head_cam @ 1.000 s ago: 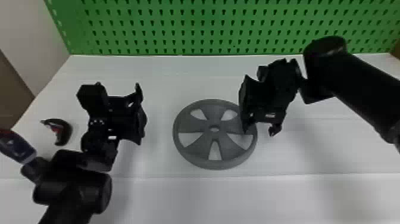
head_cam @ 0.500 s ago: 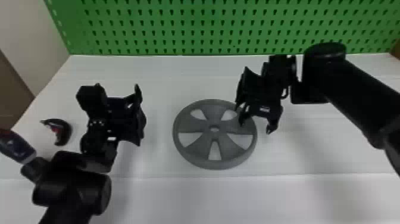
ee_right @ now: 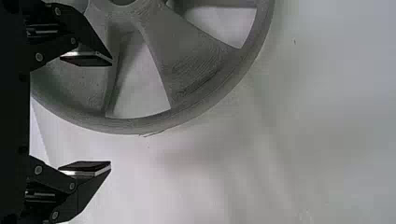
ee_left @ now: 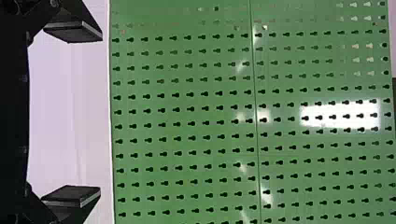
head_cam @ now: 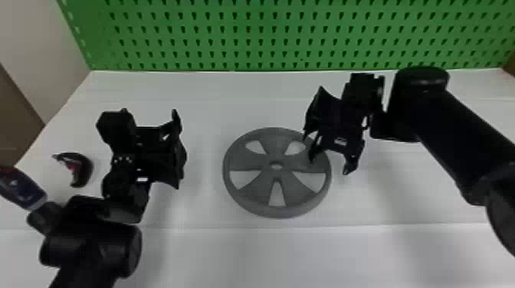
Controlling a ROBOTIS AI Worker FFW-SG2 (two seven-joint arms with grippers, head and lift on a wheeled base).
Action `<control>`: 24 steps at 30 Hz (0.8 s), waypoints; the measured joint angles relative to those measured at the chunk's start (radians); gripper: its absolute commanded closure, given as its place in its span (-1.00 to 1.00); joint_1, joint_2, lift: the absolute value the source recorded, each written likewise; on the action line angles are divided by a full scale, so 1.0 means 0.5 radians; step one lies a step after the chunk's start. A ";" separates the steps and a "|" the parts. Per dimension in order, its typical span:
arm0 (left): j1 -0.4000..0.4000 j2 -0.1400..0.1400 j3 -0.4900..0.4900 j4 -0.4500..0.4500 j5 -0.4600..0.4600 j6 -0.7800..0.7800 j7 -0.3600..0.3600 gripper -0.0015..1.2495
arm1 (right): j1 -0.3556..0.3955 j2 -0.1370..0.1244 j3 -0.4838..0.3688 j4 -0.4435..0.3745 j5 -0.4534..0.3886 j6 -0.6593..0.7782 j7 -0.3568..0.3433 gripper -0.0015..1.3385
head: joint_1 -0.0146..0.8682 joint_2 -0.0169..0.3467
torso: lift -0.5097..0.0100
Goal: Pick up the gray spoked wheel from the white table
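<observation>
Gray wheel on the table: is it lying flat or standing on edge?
Flat. The wheel lies spoked face up, the white table showing through its gaps.

Soft, even light covers the flat white table [head_cam: 245, 252] in the head view, with faint, blurry-edged shadows at lower right and left of centre. A white rectangular glare sits right of centre in the left wrist view, on the glossy green slotted panel [ee_left: 187, 116]; diffuse gray shadow dims the right wrist view's middle.
</observation>
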 measured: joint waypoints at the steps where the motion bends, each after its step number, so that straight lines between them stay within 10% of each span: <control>1: 0.001 0.001 0.001 0.000 0.000 0.000 0.000 -0.80 | 0.005 0.000 -0.003 -0.006 0.000 0.000 -0.008 -0.29 | 0.86 -0.66 | 0.58; 24: 0.012 0.013 0.009 -0.013 0.016 0.000 0.000 -0.80 | 0.184 0.073 -0.277 -0.230 0.218 -0.057 -0.158 -0.29 | 0.86 -0.66 | 0.58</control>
